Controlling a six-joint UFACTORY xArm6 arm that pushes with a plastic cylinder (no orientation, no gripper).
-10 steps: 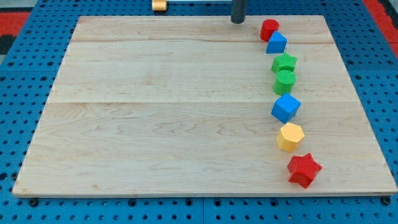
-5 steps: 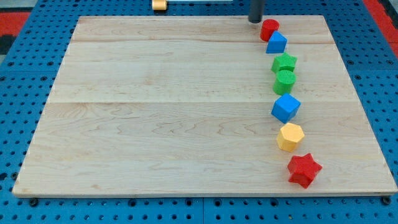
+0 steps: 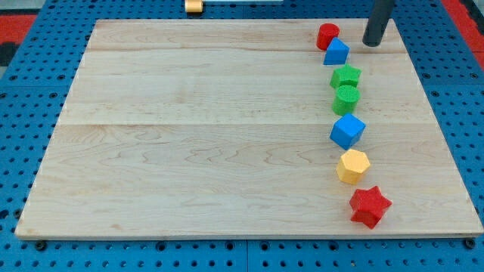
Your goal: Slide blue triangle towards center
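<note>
The blue triangle (image 3: 336,51) lies near the board's top right, just below and right of a red cylinder (image 3: 327,35) that it touches or nearly touches. My tip (image 3: 372,43) stands on the board to the right of the blue triangle, a short gap apart, level with its upper edge. Below the triangle a column runs down the view's right: a green star (image 3: 345,75), a green cylinder (image 3: 346,98), a blue cube (image 3: 348,131), a yellow hexagon (image 3: 352,165) and a red star (image 3: 370,205).
The wooden board (image 3: 189,136) rests on a blue pegboard table (image 3: 23,113). A small yellow object (image 3: 194,7) sits beyond the board's top edge. The board's right edge is close to my tip.
My tip has moved to the right along the board's top edge, from left of the red cylinder to right of the blue triangle, and slightly down. No block has moved.
</note>
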